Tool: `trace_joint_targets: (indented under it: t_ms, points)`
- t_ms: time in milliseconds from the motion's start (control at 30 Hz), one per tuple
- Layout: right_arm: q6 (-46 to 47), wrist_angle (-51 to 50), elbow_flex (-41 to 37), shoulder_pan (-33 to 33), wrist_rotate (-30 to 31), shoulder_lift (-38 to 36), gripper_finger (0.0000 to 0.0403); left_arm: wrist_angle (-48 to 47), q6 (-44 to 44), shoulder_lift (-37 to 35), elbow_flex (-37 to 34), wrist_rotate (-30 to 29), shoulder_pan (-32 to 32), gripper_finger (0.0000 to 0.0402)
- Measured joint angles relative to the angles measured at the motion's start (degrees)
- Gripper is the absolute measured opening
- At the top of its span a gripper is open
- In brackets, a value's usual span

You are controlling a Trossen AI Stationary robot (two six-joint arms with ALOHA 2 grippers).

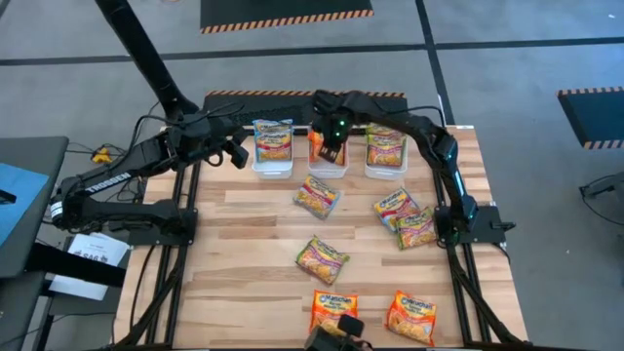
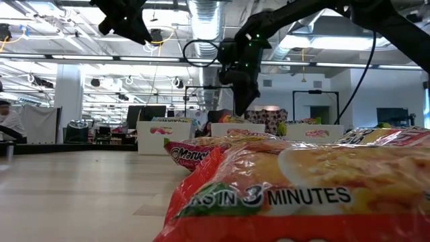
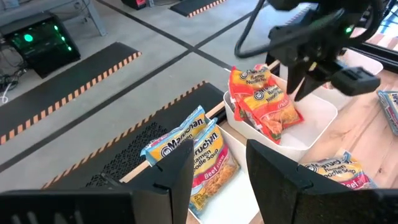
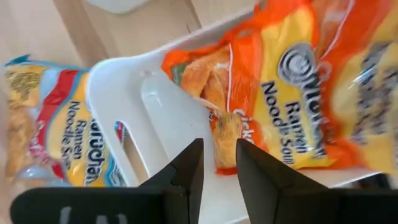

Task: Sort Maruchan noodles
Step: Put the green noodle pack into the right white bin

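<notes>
Three white trays stand along the table's far edge. The left tray (image 1: 273, 168) holds pale yellow-blue Maruchan noodles (image 3: 189, 146). Orange-red packets (image 3: 261, 99) stand leaning in the middle tray (image 3: 317, 115). In the right tray are green-yellow packets (image 1: 385, 146). My right gripper (image 3: 301, 87) hangs over the middle tray, pointing down. It is open by a narrow gap, with nothing between its fingers (image 4: 217, 165). My left gripper (image 1: 237, 154) waits raised by the left tray, open and empty (image 3: 217, 171).
Several loose packets lie flat on the wooden table: one (image 1: 317, 196) just before the trays, two (image 1: 395, 207) (image 1: 417, 229) at the right, one (image 1: 322, 258) in the middle, two orange ones (image 1: 333, 310) (image 1: 411, 317) at the near edge. Bare wood lies at the left.
</notes>
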Motion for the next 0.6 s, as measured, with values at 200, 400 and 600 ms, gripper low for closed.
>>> trace_joint_targets:
  t_ms: [200, 400, 600]
  points:
    - [-1.79, -6.65, 2.11, -0.18, -3.03, 0.0, 0.0119, -2.08, -2.7, 0.0, 0.0, 0.33, -0.01, 0.0137]
    - [-0.44, -18.53, 1.8, -0.94, -8.14, -0.04, 0.0119, -5.05, -4.81, -0.02, 0.0, 0.33, 0.01, 0.0137]
    - [4.55, -23.92, 1.39, 0.61, -9.51, -0.05, 0.0119, -5.04, -4.18, -0.02, -0.01, 0.32, 0.01, 0.0137]
